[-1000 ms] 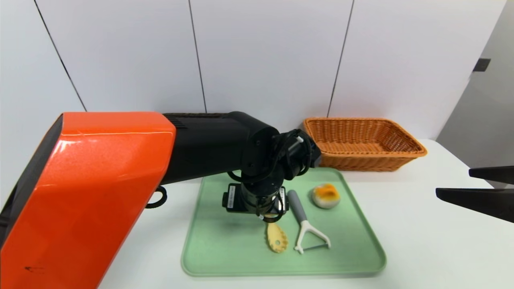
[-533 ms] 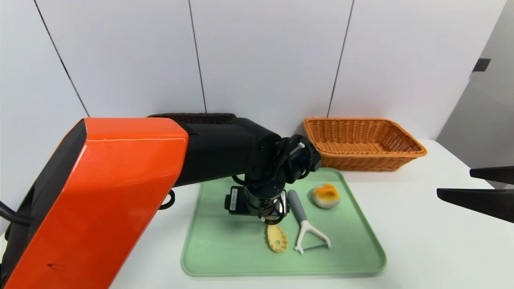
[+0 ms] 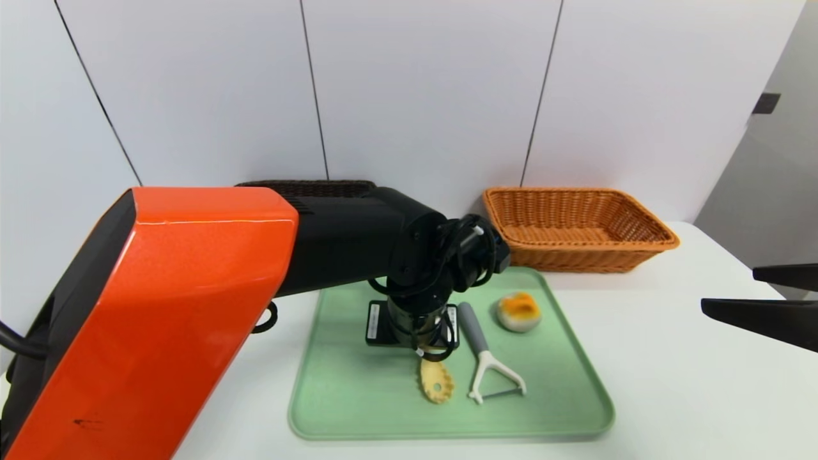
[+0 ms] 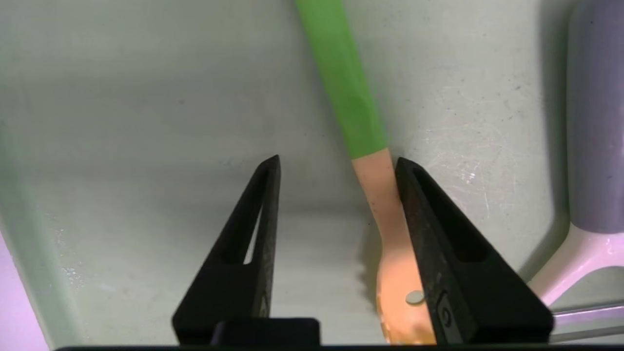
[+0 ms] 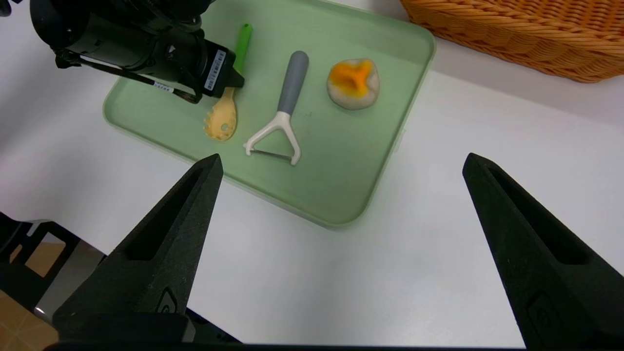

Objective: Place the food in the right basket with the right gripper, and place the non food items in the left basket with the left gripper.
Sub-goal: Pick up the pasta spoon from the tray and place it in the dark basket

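Note:
On the green tray lie a beige slotted spoon with a green handle, a grey-handled white peeler and an orange-topped bun. My left gripper is down on the tray astride the spoon's neck. One finger touches the neck, while the other stands clear of it, so the jaws are open. The peeler handle lies just beside that gripper. My right gripper hangs wide open and empty over the table at the right, short of the tray.
The orange wicker basket stands behind the tray at the right. A dark basket at the back left is mostly hidden behind my left arm. The tray's near corner lies in front of the right gripper.
The left gripper's jaws have narrowed around the spoon's neck, and the spoon's head has shifted slightly left. The right gripper has stayed where it was.

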